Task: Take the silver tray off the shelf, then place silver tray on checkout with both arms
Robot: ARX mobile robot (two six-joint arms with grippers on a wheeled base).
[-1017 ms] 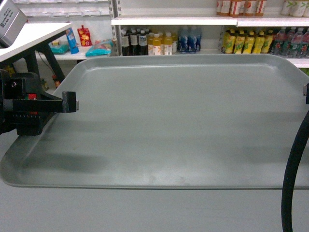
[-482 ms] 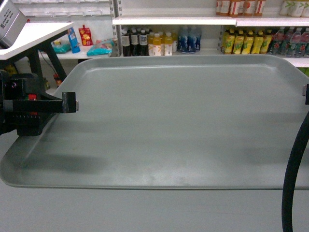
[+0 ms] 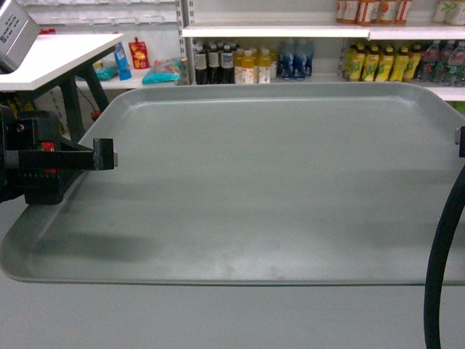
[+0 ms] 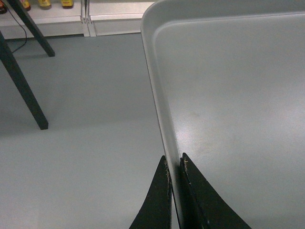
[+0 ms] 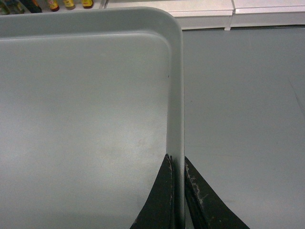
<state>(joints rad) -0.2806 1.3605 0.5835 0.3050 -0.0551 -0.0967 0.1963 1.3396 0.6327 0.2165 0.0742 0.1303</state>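
Note:
The silver tray fills the middle of the head view, held level above the grey floor. My left gripper is shut on its left rim; in the left wrist view the rim runs between the two black fingertips of this gripper. My right gripper shows only at the frame's edge. It is shut on the right rim, pinched at the fingertips of that gripper. The checkout, a white tabletop on black slanted legs, stands at the upper left. Which board is the shelf I cannot tell.
White store shelves with rows of bottles run along the back behind the tray. The checkout's black legs stand on the grey floor left of the tray. A grey box sits in the upper left corner. A black cable hangs at the right.
The background shelves and the checkout have slid to the right in the head view. The tray and both grippers keep the same place in the frame.

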